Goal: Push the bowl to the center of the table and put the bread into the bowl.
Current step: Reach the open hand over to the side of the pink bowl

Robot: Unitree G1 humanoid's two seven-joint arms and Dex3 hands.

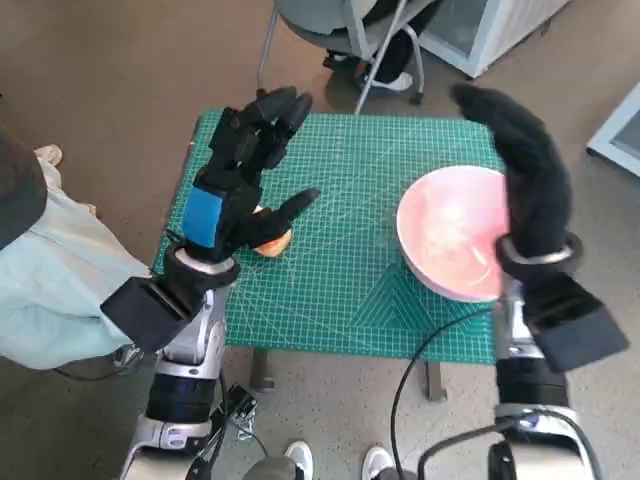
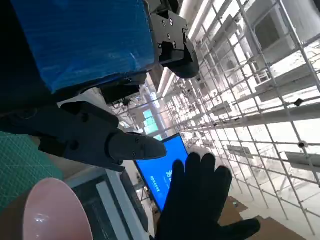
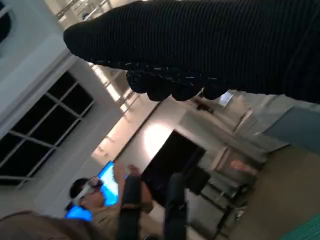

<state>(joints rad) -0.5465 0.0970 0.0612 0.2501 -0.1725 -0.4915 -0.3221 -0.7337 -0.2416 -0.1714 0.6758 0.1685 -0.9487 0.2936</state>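
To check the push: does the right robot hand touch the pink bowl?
No. In the head view the right robot hand overlaps the pink bowl rim; the left wrist view shows a gap.

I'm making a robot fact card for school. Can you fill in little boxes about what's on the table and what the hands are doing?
table: small, covered by a green grid mat
bowl: pink bowl, on the robot's right side of the mat, not in the center
bread: bread, on the mat's left part, partly hidden under the left hand
left hand: left hand, raised above the bread, fingers spread, holding nothing
right hand: right hand, upright by the bowl's outer side, holding nothing
bread in bowl: not yet
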